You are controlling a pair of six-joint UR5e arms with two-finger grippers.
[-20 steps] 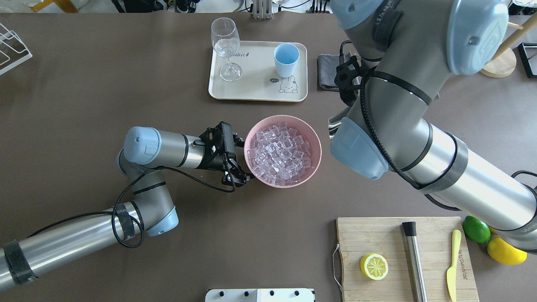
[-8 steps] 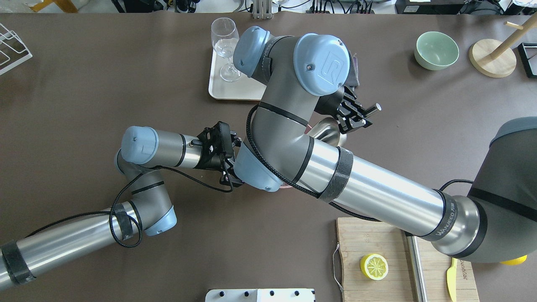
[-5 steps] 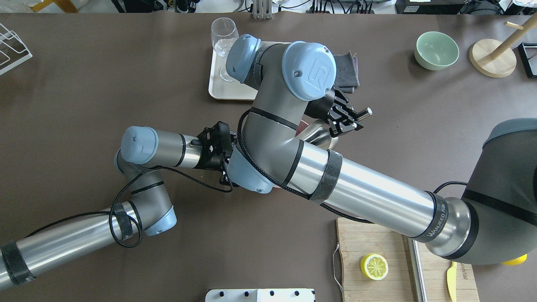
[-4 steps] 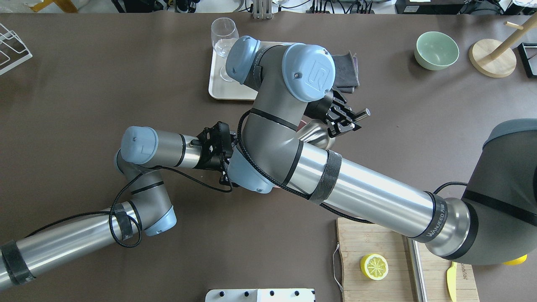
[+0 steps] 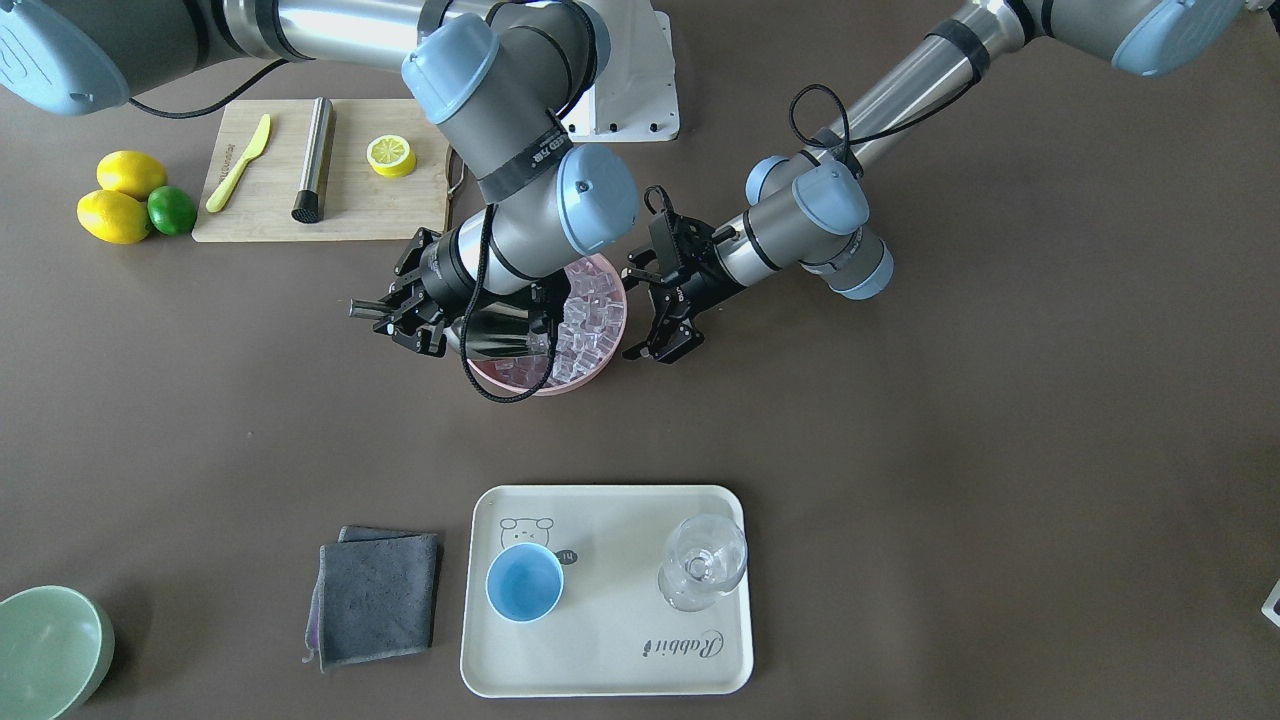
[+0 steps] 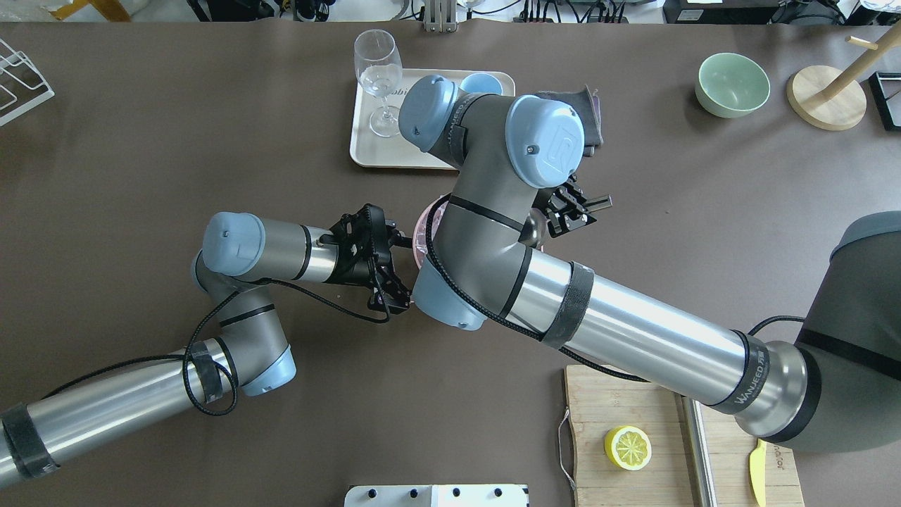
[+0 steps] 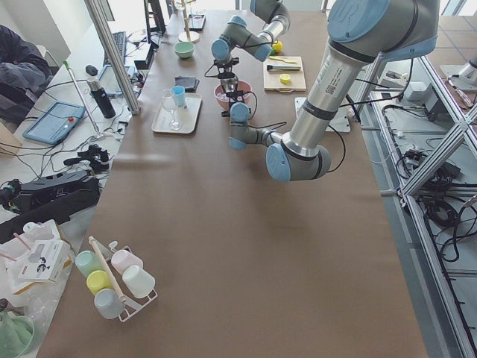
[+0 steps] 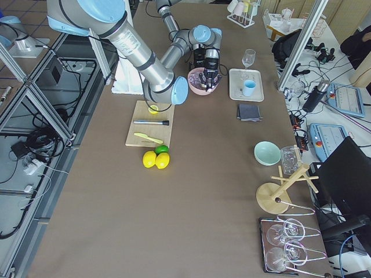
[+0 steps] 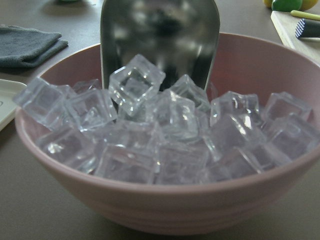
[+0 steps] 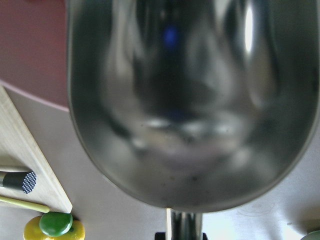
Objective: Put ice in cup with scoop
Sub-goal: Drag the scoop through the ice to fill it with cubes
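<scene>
steel scoop (image 5: 497, 337) clamped by handle in right tool (image 5: 402, 316). trough tilted down into pink bowl (image 5: 575, 381), lip pushed in among ice (image 5: 590, 318) on the right arm's side of the bowl. left tool (image 5: 648, 312) spread wide, just beside bowl's opposite side; contact can't tell. light-blue cup (image 5: 525, 583) upright on cream tray (image 5: 600, 665), next to wine glass (image 5: 703, 575), well apart from bowl on brown tabletop (image 5: 950, 450).
</scene>
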